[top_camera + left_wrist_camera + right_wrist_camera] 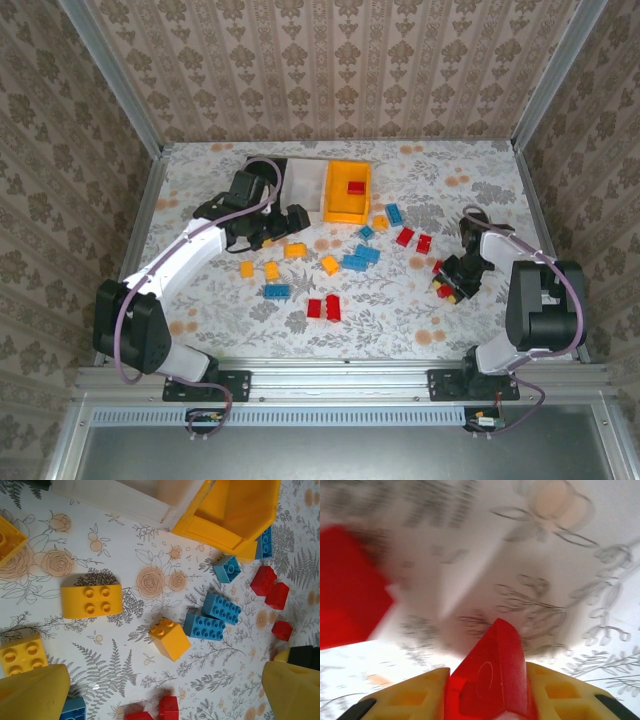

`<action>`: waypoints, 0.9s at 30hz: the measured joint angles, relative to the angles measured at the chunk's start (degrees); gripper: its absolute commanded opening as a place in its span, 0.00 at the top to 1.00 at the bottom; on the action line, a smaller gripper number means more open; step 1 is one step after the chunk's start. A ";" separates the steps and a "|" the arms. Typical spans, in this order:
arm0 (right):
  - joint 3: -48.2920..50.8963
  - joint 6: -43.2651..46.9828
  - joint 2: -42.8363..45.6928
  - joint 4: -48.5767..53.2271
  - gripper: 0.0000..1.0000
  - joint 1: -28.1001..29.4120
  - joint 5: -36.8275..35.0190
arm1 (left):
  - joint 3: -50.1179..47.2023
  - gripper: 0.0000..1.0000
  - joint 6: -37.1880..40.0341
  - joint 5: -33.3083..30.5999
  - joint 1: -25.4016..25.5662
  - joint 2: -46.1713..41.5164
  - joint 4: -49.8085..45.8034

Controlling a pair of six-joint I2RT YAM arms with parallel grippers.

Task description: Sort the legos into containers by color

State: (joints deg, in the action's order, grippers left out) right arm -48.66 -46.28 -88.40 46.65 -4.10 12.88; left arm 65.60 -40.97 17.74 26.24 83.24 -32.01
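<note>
Red, blue and yellow legos lie scattered mid-table, among them a yellow brick (330, 264), a blue pair (360, 258) and two red ones (323, 308). At the back stand the white bin (300, 183) and the orange-yellow bin (340, 205), which holds one red brick (355, 187). The black bin (280, 166) is mostly hidden behind my left arm. My left gripper (270, 228) (165, 700) hangs open above the table, with a small yellow brick (170, 638) ahead of it. My right gripper (452, 283) (487, 695) is shut on a red brick (492, 675) at the right.
In the left wrist view a wide yellow brick (92, 601) lies to the left, blue bricks (211, 627) to the right and red bricks (270, 586) beyond them. A second red brick (350, 585) sits blurred beside my right gripper. Metal rails edge the table.
</note>
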 measured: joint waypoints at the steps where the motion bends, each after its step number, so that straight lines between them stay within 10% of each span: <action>1: -1.66 0.00 0.00 -0.02 0.67 0.72 0.15 | 0.00 0.00 0.00 0.02 -0.50 0.00 -0.02; 27: -74.40 9.31 -42.16 9.09 0.64 24.13 5.86 | -8.35 0.00 -0.04 -1.77 -7.26 -15.50 -5.20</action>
State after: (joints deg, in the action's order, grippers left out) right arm -123.07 -36.97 -130.56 55.75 20.03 18.74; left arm 57.25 -41.01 15.97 18.98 67.75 -37.21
